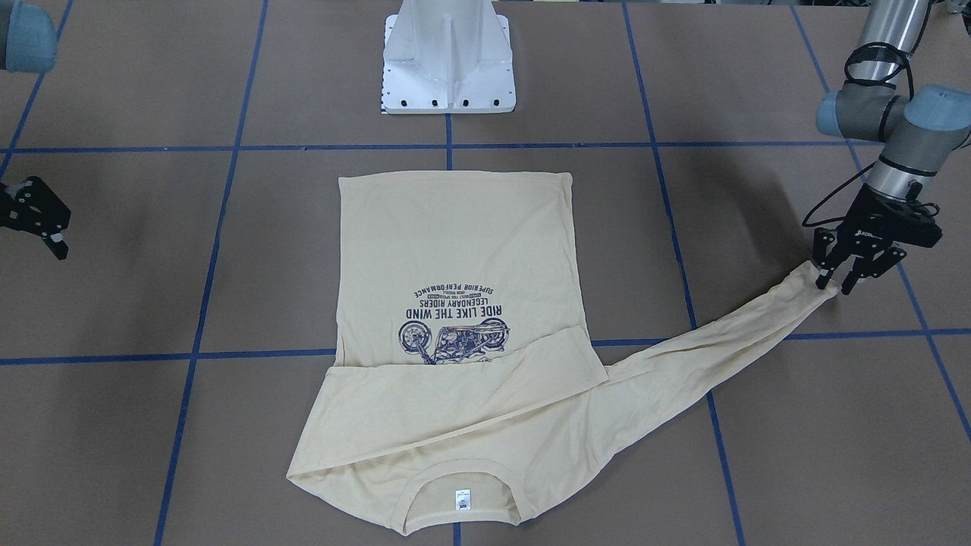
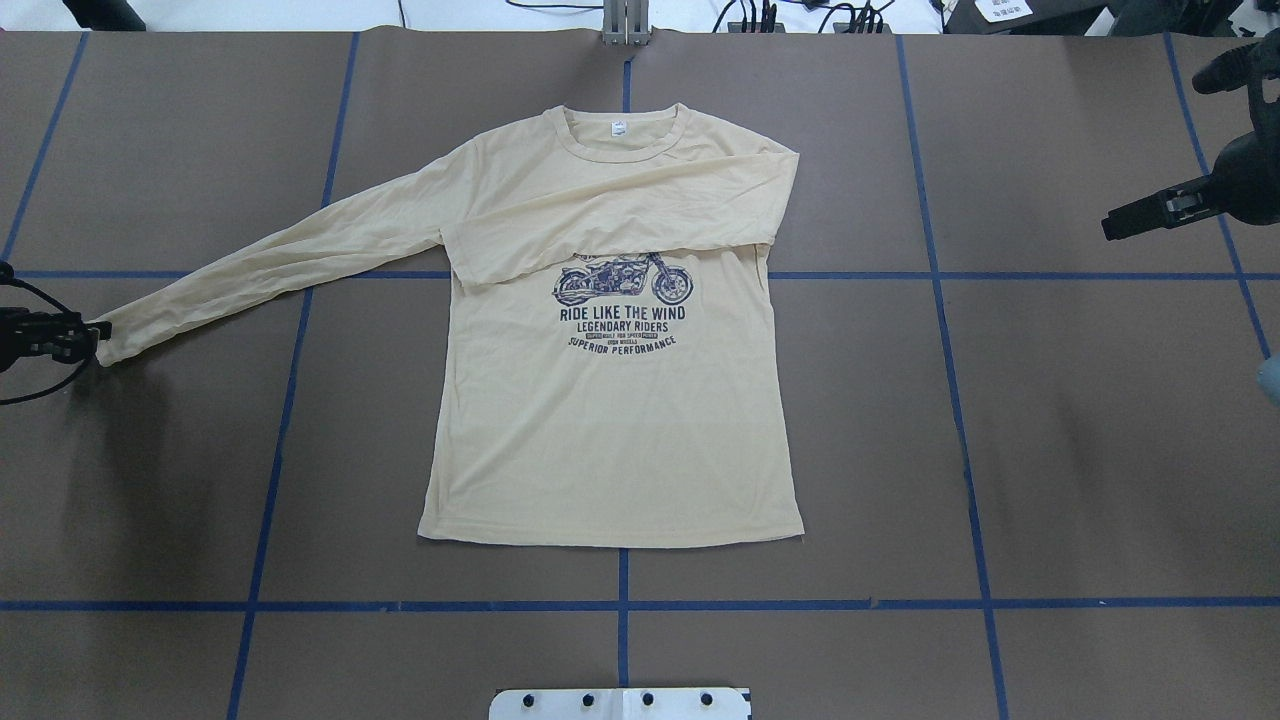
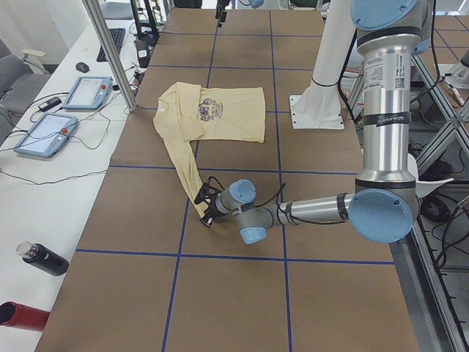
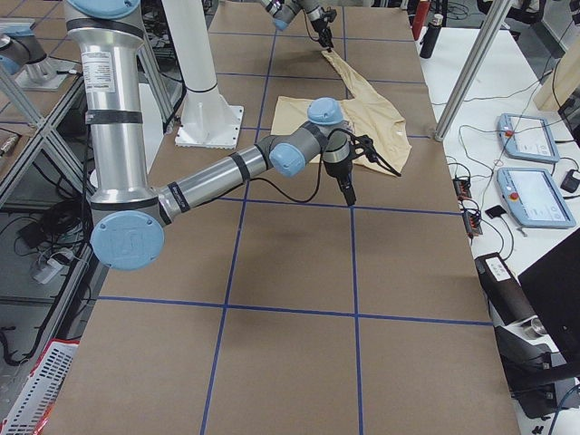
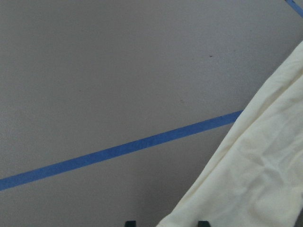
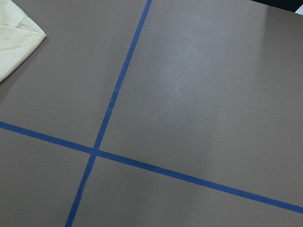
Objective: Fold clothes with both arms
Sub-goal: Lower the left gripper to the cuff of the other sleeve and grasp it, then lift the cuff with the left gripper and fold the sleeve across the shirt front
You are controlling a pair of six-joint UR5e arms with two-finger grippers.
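T-shirt lies flat, print up, just beyond the white base pedestal. One sleeve is folded across its chest. Left gripper is closing on the outstretched sleeve's cuff; right gripper hangs empty, fingers wide open.

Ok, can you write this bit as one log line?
left gripper: closing on sleeve cuff | right gripper: off shirt | other sleeve: folded across chest
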